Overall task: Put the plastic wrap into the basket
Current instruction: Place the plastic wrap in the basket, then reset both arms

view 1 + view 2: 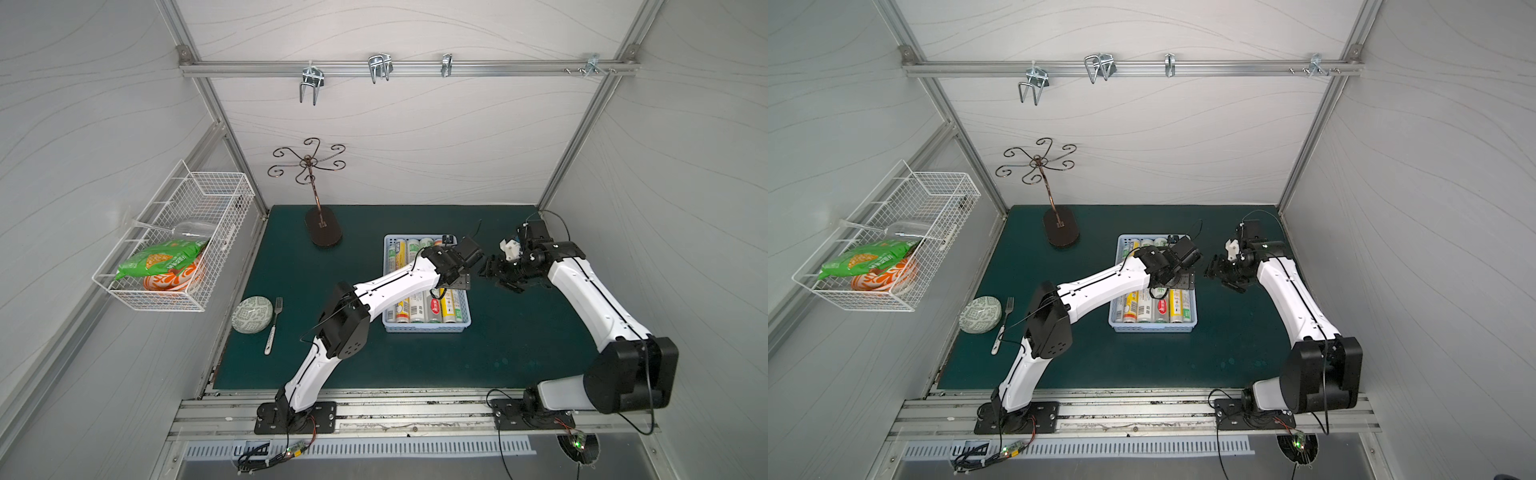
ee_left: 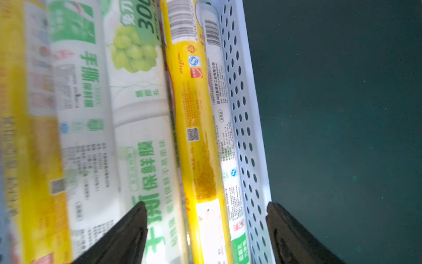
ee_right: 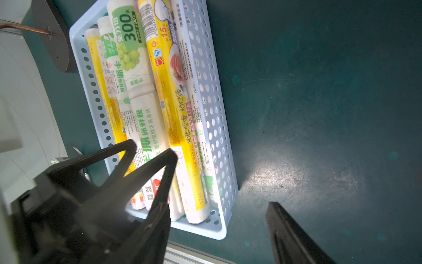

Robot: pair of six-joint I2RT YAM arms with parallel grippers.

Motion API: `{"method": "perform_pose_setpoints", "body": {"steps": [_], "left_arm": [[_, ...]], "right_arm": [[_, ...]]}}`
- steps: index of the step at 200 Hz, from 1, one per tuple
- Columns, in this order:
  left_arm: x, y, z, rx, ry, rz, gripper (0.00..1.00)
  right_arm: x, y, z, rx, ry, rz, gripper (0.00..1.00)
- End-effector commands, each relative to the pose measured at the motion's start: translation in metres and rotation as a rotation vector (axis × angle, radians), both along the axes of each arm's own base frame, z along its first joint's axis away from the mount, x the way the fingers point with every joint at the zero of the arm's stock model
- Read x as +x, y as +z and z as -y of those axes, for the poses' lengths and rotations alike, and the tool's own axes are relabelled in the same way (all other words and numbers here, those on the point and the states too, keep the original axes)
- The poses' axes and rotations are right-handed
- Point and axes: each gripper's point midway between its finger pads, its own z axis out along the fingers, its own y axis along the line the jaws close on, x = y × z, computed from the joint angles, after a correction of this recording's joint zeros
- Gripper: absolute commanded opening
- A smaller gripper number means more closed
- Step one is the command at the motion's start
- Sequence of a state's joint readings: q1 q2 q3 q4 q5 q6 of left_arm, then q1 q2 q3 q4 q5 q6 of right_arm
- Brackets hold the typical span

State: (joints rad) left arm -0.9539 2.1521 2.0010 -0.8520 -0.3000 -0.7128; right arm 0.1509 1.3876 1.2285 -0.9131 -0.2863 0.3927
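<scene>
In both top views the plastic wrap [image 1: 432, 309] rolls lie lengthwise, side by side, in the blue basket [image 1: 426, 329] mid-tabletop [image 1: 332, 353]; no loose roll on show, so the job looks done bar pulling the arms clear. Here the left pincer [image 1: 456, 284] hangs over the basket's right side, with the right pincer [image 1: 494, 274] just right of it

Wire basket [image 1: 158, 301] on left wall: green snack bag [image 1: 162, 259], orange bowl [image 1: 174, 279], glass [image 1: 195, 228]

Left wrist: jaws apart, gripping nothing, yellow roll [image 2: 194, 137] below

Right wrist: jaws apart, empty, beside the basket's right wall

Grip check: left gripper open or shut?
Open: left gripper, black fingers apart, empty, over yellow and white plastic wrap rolls in light-blue perforated basket.
</scene>
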Motion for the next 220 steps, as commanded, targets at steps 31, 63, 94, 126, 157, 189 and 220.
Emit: {"method": "perform_pose_setpoints", "body": {"steps": [31,63,94,126,157,189,220], "left_arm": [[0.018,0.104,-0.035,0.016,-0.028,0.340,0.99],[0.025,0.135,-0.072,0.076,-0.045,0.456,0.99],[0.038,0.153,-0.129,0.086,0.033,0.526,0.99],[0.052,0.147,-0.199,0.104,0.144,0.553,0.99],[0.061,0.129,-0.273,0.200,0.272,0.584,0.99],[0.056,0.095,-0.336,0.325,0.384,0.627,0.99],[0.045,0.056,-0.386,0.401,0.509,0.599,0.99]], "right_arm": [[0.012,0.042,0.006,-0.013,-0.016,0.142,0.73],[0.025,0.066,0.011,-0.037,-0.025,0.280,0.79],[0.048,0.071,0.023,-0.107,-0.043,0.453,0.91],[0.072,0.053,0.052,-0.196,-0.149,0.511,0.96],[0.087,0.032,0.083,-0.311,-0.259,0.540,0.99],[0.094,0.006,0.108,-0.408,-0.342,0.559,0.99],[0.098,-0.022,0.117,-0.480,-0.339,0.580,0.99]]}}
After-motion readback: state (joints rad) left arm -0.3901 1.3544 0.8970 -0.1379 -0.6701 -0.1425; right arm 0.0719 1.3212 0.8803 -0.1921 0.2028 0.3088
